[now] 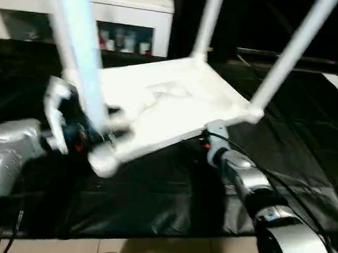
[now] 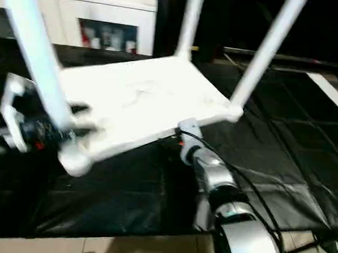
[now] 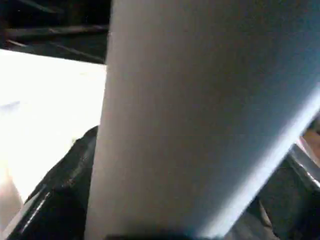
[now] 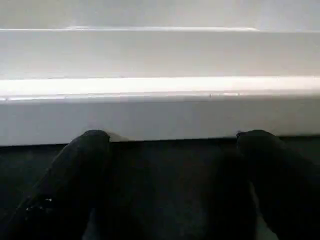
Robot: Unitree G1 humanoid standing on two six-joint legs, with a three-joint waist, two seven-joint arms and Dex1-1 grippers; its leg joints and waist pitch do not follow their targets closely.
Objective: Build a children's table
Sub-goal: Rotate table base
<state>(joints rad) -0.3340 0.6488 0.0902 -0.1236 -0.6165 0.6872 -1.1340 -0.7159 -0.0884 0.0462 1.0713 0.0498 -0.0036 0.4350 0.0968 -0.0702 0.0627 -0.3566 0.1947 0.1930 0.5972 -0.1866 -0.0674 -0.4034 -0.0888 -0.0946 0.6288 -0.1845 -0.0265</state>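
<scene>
The children's table (image 1: 170, 107) is upside down and tilted over a black sheet, its near-left corner raised. Four white legs point up: a near-left leg (image 1: 82, 59), a far-left leg, a far leg (image 1: 208, 26) and a right leg (image 1: 292, 48). My left gripper (image 1: 98, 128) stands open around the base of the near-left leg (image 3: 200, 125), with a black finger (image 3: 60, 185) beside it; whether the fingers press on it I cannot tell. My right gripper (image 4: 172, 145) is open at the table's near edge (image 4: 160, 115), its two fingertips (image 4: 90, 150) spread wide just below the rim.
A black sheet (image 1: 154, 199) covers the floor under the table. A white glass-door cabinet (image 1: 123, 22) stands at the back left. A strip of tiled floor (image 1: 168, 248) runs along the near edge, and a cable trails along my right forearm (image 1: 256, 193).
</scene>
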